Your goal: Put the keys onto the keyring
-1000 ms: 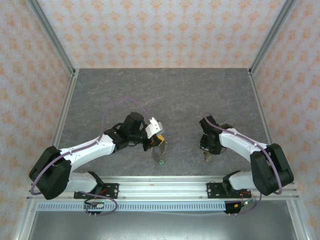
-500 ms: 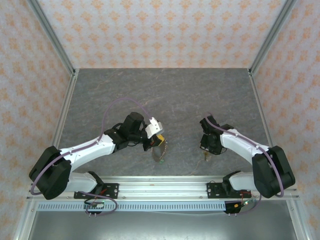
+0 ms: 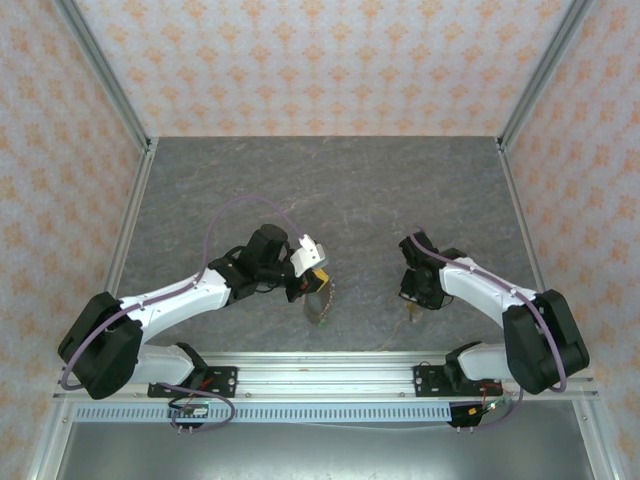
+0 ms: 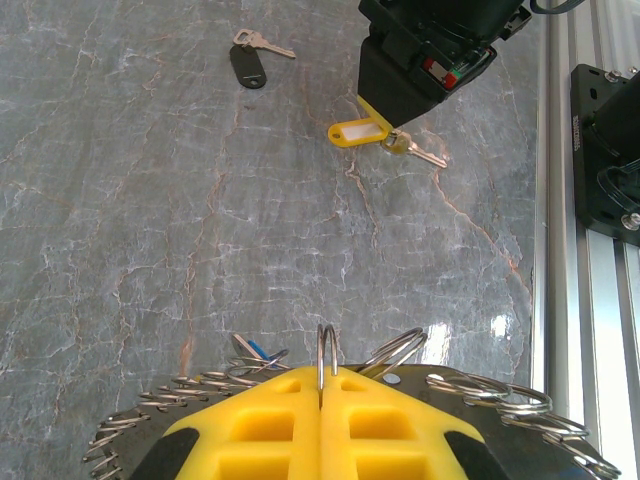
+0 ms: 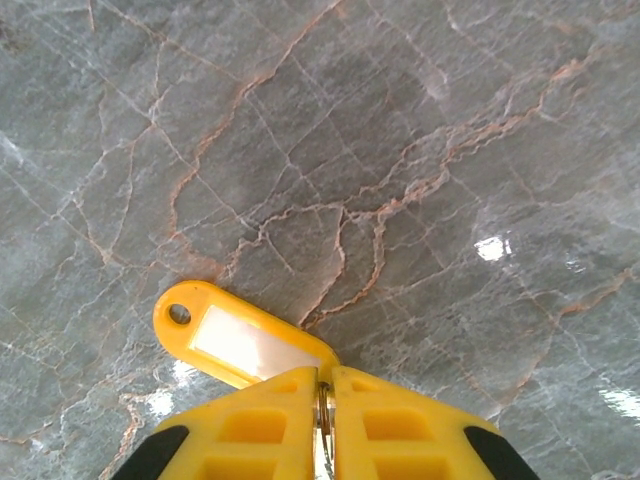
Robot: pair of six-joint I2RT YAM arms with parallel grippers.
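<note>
Left pincer [image 4: 325,385]: yellow fingers pressed together, pinching one thin metal loop of the keyring [image 4: 321,352], which stands upright between the tips. The keyring's other wire links fan out to both sides just under the fingers. A small blue key head [image 4: 255,348] shows among the links on the keyring's left side.

Right pincer [image 5: 322,388]: fingers closing on the small ring of the yellow-tagged key [image 5: 245,345]. It sits well apart from the keyring, to its right in the top view. The tag and key blade are low over the grey marble table [image 4: 150,210]; whether they touch it can't be told.

Dark-tagged key [image 4: 247,66] lies flat on the table with a brass key attached. It is farther from the keyring than the yellow-tagged key and touches no pincer.
</note>
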